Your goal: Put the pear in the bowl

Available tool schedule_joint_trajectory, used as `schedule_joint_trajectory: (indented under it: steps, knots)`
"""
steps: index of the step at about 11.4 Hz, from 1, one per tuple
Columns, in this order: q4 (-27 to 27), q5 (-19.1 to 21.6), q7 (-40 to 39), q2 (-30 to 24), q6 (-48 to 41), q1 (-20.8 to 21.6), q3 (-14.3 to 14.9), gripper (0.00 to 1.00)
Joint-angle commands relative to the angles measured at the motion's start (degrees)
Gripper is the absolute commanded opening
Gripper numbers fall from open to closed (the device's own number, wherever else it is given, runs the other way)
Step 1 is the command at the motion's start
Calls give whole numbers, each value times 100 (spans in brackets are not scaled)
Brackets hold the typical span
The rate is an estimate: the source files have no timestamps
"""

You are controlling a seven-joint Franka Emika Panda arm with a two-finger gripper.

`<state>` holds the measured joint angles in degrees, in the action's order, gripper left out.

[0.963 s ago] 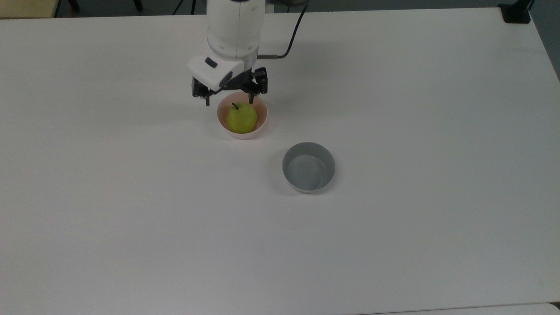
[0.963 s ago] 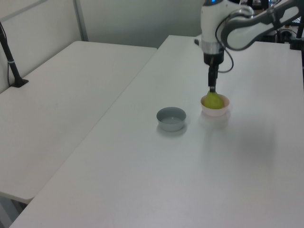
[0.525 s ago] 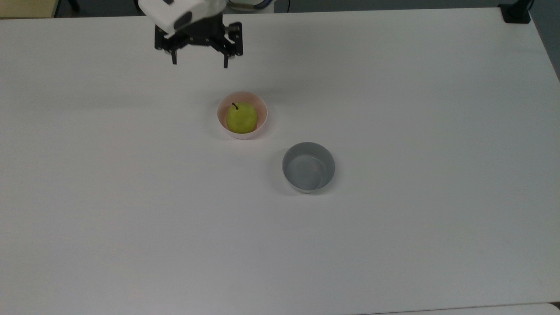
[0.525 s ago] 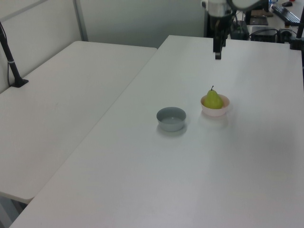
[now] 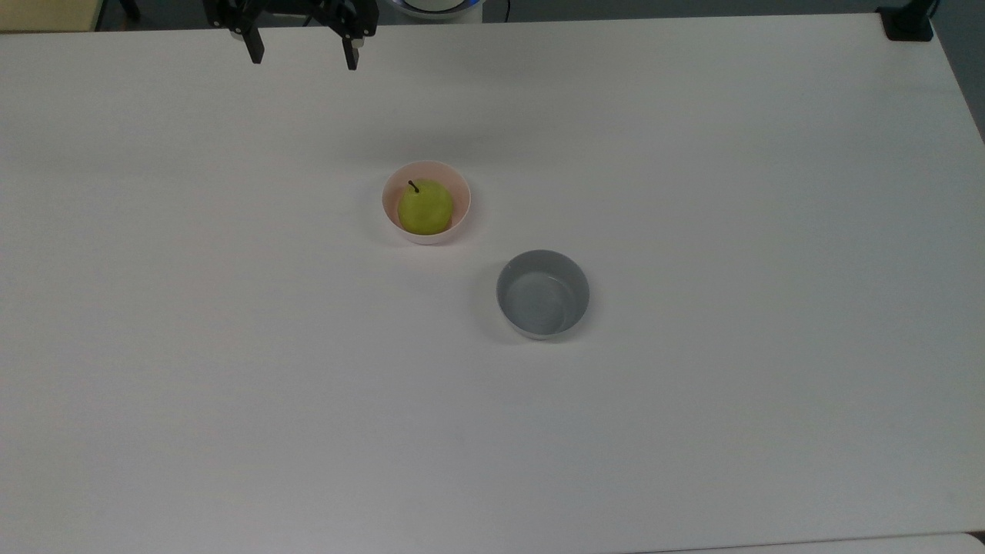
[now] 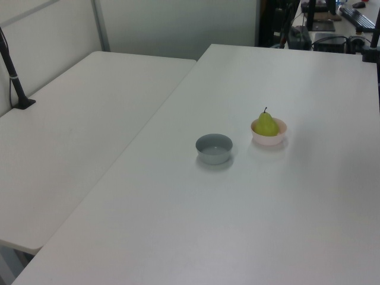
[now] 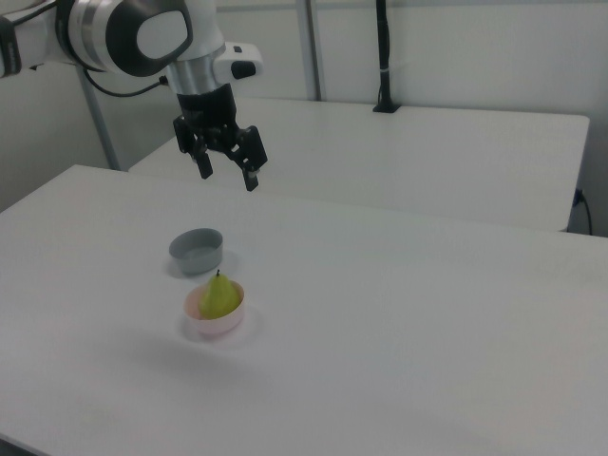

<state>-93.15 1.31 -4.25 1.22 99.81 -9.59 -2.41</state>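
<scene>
The yellow-green pear [image 5: 424, 207] [image 6: 266, 124] [image 7: 218, 296] sits upright inside the pale pink bowl [image 5: 462, 201] [image 6: 281, 137] [image 7: 234, 318], its dark stem pointing up. My gripper [image 5: 302, 51] [image 7: 228, 175] hangs open and empty high above the table. In the top view it is at the upper edge, up and to the left of the bowl. In the right view it is well above the two bowls, fingers spread and pointing down.
A grey bowl [image 5: 542, 293] [image 6: 214, 148] [image 7: 197, 250] stands empty close to the pink one. The white table [image 5: 692, 385] stretches wide around both. A second white table [image 6: 71, 136] adjoins it, with a black post [image 6: 12, 71] on it.
My gripper rose from just above the pear in the bowl and drew away toward the top view's upper left. Pear and bowls stayed where they were.
</scene>
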Motion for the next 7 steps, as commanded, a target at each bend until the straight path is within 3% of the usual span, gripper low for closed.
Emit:
schedule_joint_trajectory:
  steps: [1, 7]
  knots:
    - [96, 423, -121, 10, -58, -52, 48, 100]
    - [96, 370, -199, 1, -67, 1, 30, 100]
